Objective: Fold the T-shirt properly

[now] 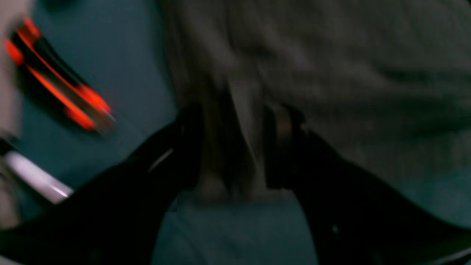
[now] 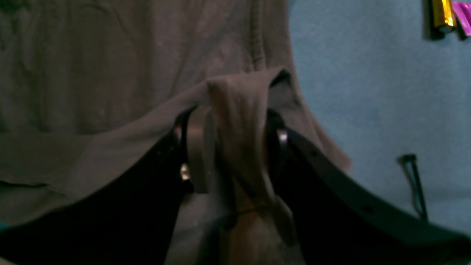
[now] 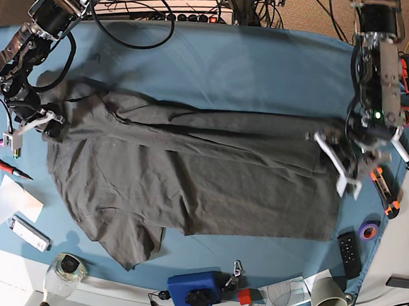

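The dark charcoal-grey T-shirt (image 3: 189, 173) lies spread across the blue tablecloth (image 3: 232, 70), with its far edge loose on the table. My left gripper (image 3: 334, 148) is at the shirt's right end in the base view. In the blurred left wrist view it (image 1: 232, 147) is part open over the shirt fabric (image 1: 331, 66). My right gripper (image 3: 48, 126) is at the shirt's left end. In the right wrist view it (image 2: 235, 147) is part open, with a fold of the shirt (image 2: 110, 73) between its fingers, not yet pinched.
A red screwdriver (image 3: 8, 169), white paper (image 3: 5, 205) and a glass jar (image 3: 64, 269) lie front left. A blue box (image 3: 195, 288), paper cup (image 3: 328, 297), black remote (image 3: 349, 253), purple tape roll (image 3: 368, 230) and orange-black tool (image 3: 384, 190) sit front right. Cables run along the back edge.
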Controlling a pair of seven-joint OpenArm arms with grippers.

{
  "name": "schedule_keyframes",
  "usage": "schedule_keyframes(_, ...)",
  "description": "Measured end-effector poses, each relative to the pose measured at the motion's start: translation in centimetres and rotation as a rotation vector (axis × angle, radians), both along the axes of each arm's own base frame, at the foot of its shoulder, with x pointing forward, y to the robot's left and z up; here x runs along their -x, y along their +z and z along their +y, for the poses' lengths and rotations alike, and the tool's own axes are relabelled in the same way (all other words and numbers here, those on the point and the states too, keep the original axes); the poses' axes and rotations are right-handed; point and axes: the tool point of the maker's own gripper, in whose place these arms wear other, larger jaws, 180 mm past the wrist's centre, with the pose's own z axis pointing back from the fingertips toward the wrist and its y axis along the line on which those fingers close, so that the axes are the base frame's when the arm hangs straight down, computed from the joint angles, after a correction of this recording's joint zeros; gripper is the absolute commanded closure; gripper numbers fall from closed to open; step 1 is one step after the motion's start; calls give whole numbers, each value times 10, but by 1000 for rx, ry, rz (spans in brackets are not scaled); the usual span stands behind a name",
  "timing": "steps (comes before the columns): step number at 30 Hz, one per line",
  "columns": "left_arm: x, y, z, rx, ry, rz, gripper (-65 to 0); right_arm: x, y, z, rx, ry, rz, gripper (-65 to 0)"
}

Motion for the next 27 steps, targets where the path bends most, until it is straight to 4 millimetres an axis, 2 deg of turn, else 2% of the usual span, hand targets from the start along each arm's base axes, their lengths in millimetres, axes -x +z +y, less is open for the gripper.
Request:
schedule_keyframes(2,14,-13,-3,12,-2,47,-303,0,0,0,-2,1,-1,-215)
schedule_keyframes(4,20,-18,-3,11,-1,63,-327,-1,0,0,-1,0,-2,-215)
schedule_keyframes(8,27,-23,0,15,10,78,-326,-1,0,0,-1,1,-2,-215)
schedule_keyframes(14,25,-23,13,33,85,66,-326,0,0,-1,5,-1,3,-215)
schedule_keyframes(17,30,-37,17,46,120,109,-326,0,0,0,1,0,1,-215)
schedule_keyframes(21,36,-55,13,80,138,158,-326,-5,6,7,-42,9,-41,-215)
schedule_keyframes(27,32,-61,12,96,152,155,-321,-10,18,25,-136,77,-107,-215)
